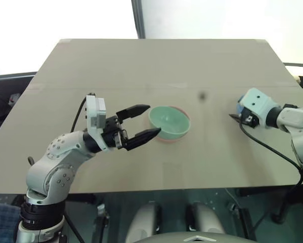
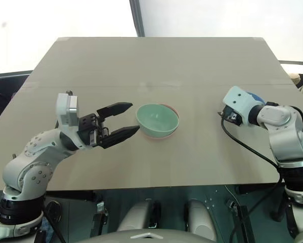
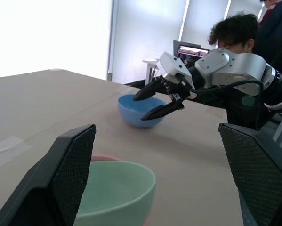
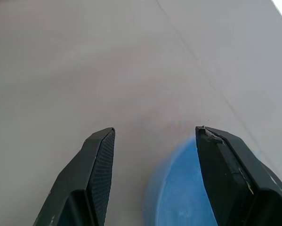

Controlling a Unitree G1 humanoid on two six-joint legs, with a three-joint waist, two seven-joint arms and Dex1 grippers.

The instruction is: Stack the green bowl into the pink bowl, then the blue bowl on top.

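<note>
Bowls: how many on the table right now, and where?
3. Green bowl sits nested in the pink bowl mid-table, by the open left gripper. Blue bowl stands apart at the table's right, under the open right gripper.

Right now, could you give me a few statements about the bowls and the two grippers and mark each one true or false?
1. The green bowl sits inside the pink bowl. True.
2. The blue bowl is already stacked on the green bowl. False: it stands apart on the table, over by the right gripper.
3. The left gripper is open, beside the green bowl. True.
4. The right gripper is shut on the blue bowl. False: its fingers are spread, one above the bowl's hollow and one outside its wall, not clamped.
5. The green bowl lies tipped on its side. False: it stands upright.
</note>
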